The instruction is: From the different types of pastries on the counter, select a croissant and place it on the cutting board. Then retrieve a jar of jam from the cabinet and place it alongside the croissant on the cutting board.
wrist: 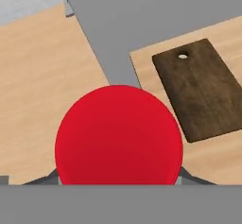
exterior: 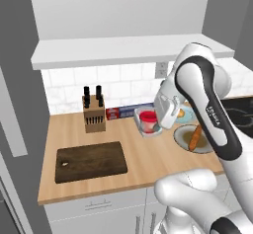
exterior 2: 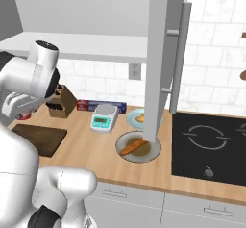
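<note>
Light-wood counter [exterior: 148,159] runs under your arm, white tile behind it. Your gripper [exterior: 159,122] hangs above the counter with its fingers closed on the jar of jam [exterior: 147,120]; from the hand camera the red lid [wrist: 119,135] sits right between them. The cutting board [exterior: 90,161] lies bare, off to the jar's left and nearer you. Behind the board stands a knife block [exterior: 94,112]. To the jar's right, a long orange-brown pastry [exterior: 195,138] lies on a round plate [exterior: 184,136]; behind it a pale plate carries the croissant [exterior 2: 140,118].
</note>
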Available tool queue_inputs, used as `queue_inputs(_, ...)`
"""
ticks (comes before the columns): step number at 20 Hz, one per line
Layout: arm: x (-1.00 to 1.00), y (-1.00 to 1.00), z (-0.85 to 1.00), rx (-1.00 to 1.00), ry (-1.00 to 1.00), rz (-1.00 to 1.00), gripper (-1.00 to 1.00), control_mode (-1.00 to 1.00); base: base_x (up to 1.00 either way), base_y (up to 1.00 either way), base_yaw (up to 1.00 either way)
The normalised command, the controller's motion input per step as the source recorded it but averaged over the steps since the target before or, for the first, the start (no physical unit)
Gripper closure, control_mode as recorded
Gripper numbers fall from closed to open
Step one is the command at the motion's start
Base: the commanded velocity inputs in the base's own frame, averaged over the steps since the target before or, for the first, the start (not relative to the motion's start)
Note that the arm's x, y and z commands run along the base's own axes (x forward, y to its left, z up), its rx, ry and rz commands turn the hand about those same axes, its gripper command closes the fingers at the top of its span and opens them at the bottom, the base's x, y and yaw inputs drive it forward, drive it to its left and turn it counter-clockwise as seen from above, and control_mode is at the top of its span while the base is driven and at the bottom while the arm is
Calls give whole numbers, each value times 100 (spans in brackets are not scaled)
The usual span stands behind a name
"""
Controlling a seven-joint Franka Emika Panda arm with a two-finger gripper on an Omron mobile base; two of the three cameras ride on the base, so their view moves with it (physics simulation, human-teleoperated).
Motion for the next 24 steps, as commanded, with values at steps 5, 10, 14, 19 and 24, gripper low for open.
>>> queue_inputs(5,95,0,-26,17,-10,51,100,-100,0,0,0)
queue_inputs(10,100,18,-28,19,-4,44,100,-100,0,0,0)
queue_inputs(14,98,66,-38,10,-2,20,100,-100,0,0,0)
queue_inputs(19,54,42,-63,-1,-1,-10,100,-100,0,0,0)
queue_inputs(24,12,23,-71,-1,-10,-36,100,-100,0,0,0)
